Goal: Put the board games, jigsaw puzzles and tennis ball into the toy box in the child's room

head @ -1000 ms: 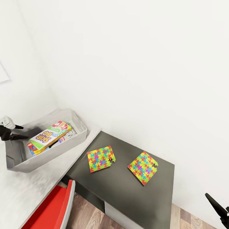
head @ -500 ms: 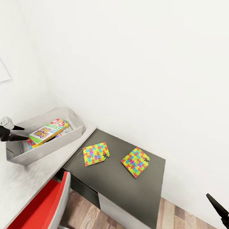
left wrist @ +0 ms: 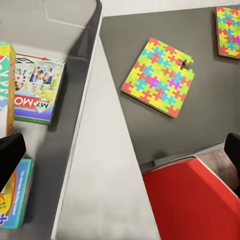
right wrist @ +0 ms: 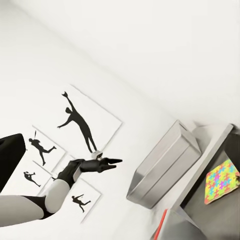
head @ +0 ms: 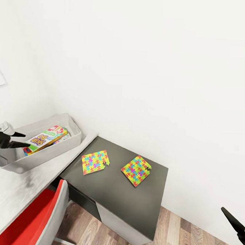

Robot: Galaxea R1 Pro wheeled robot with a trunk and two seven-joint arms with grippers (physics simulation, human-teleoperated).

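Observation:
The grey toy box [head: 64, 146] stands on the light part of the table [head: 7, 196]. Inside it lie the SKIP-BO board game [head: 44, 138], a Monopoly box [left wrist: 35, 90] and a blue-edged box [left wrist: 16, 199]. Both jigsaw puzzles [head: 95, 162] [head: 136, 170] lie flat on the dark grey top, apart from each other. My left gripper [head: 25, 140] hovers open at the box's near end, holding nothing. Low at the right, off the table, my right gripper [head: 236, 222] hangs open and empty. The tennis ball is out of view.
A red chair [head: 31, 218] is tucked against the table's front where the two tops meet. White walls close in behind the table. Framed silhouette pictures [right wrist: 82, 125] hang on the wall past the box. Wood floor [head: 180, 236] lies to the right.
The whole head view has slid left and pulled back, so the camera moved. The box, games and puzzles keep their places on the table. Both grippers hold the same pose.

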